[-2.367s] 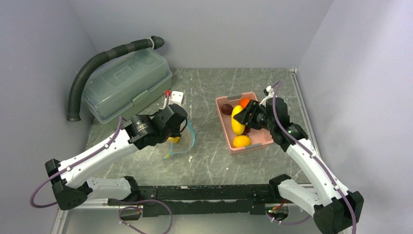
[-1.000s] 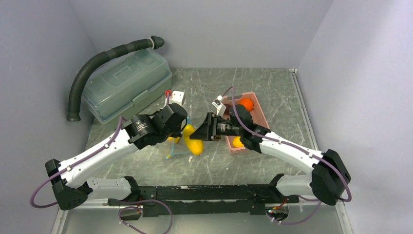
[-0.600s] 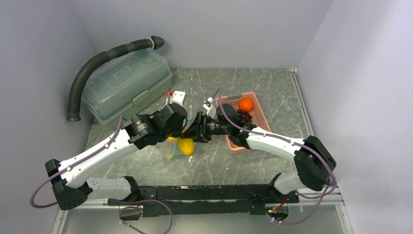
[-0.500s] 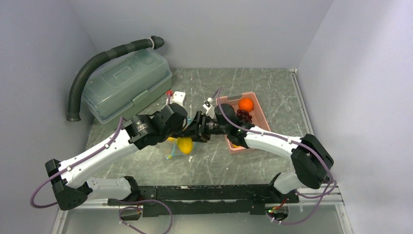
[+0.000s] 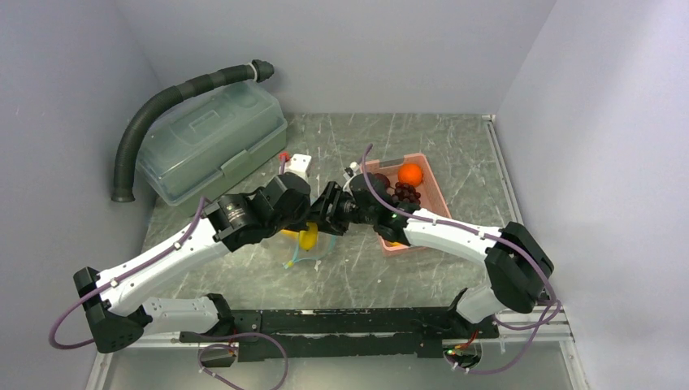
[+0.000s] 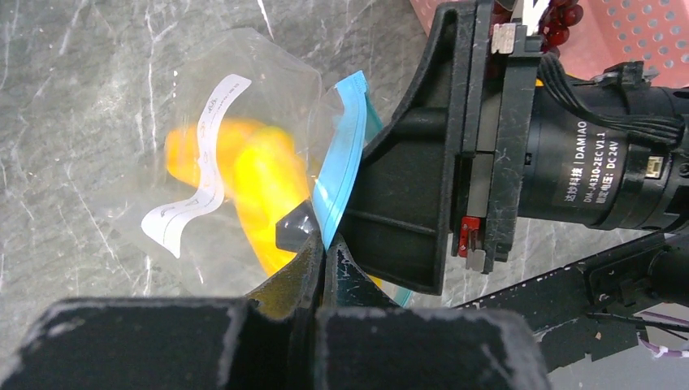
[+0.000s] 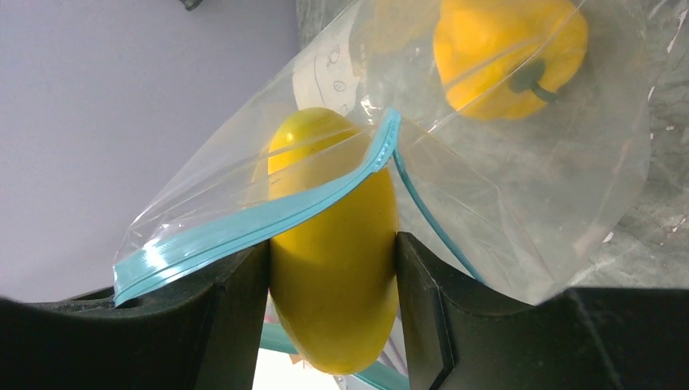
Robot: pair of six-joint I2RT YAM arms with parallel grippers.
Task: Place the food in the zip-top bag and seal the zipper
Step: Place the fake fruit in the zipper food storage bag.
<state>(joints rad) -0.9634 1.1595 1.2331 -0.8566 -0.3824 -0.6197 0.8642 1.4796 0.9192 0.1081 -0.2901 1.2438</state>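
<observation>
Just left of the pink basket [image 5: 435, 213], we see the left gripper [image 6: 321, 248] pressed tight on the teal zipper [image 6: 345, 154], holding one lip of the clear zip-top bag [image 6: 244, 97]. The right gripper [image 7: 333, 272], reaching in from the basket's side, pinches a yellow mango piece [image 7: 333, 211] whose tip has entered the bag's mouth. A second yellow fruit [image 7: 508, 49] lies inside the bag. The orange [image 5: 410, 174] and grape bunch [image 5: 406, 193] rest in the basket's far end.
</observation>
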